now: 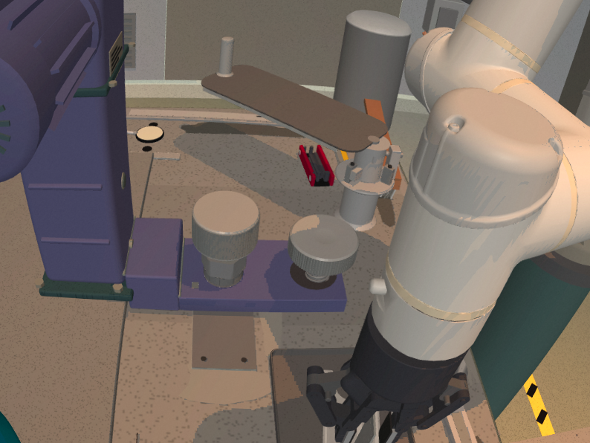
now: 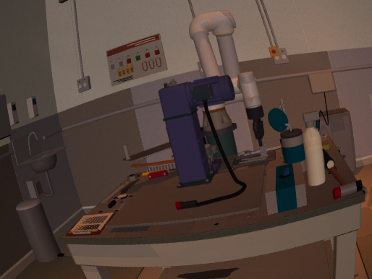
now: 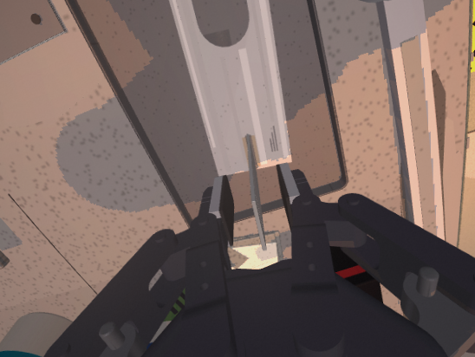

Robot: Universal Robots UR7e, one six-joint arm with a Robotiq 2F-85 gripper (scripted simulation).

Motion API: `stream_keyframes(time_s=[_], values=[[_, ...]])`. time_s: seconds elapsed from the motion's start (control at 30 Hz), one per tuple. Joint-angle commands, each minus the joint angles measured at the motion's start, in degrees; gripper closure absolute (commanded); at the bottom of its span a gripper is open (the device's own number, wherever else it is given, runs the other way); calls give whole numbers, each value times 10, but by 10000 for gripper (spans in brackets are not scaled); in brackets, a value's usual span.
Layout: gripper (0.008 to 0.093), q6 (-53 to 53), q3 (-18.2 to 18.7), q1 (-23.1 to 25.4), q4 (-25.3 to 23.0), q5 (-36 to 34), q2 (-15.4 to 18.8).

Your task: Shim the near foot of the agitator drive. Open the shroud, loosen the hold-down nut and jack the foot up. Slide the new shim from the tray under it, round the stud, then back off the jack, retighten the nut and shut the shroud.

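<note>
On the bench in front of the purple agitator drive (image 2: 188, 133), the near foot (image 1: 262, 279) carries the tall knurled hold-down nut (image 1: 225, 229) and the lower knurled jack knob (image 1: 323, 245). The brown shroud (image 1: 295, 106) is swung open on its post, clear of the foot. Nearer me lies the shallow tray (image 3: 242, 108) with the pale slotted shim (image 3: 236, 86) flat in it, its slot pointing away, and my open gripper (image 3: 255, 190) stands low over the shim's near end with a finger on either side of its thin upright tab (image 3: 255, 186), holding nothing.
The tray's raised rim (image 3: 143, 130) runs close along the left of my fingers. A red tool (image 1: 315, 165) lies behind the jack knob beside the shroud post (image 1: 364, 186). A teal canister (image 2: 292, 144) and a white bottle (image 2: 313, 159) occupy the bench's right side, and a black cable hangs from the drive and lies across the middle.
</note>
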Motion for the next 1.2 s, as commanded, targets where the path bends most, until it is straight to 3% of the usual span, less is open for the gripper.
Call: stream_keyframes(time_s=[0.0,0.13,0.63,1.17], values=[[634,0,0,0,0,0,0],[644,0,0,0,0,0,0],[934,0,0,0,0,0,0],[934,0,-2,0,16,0,-15]])
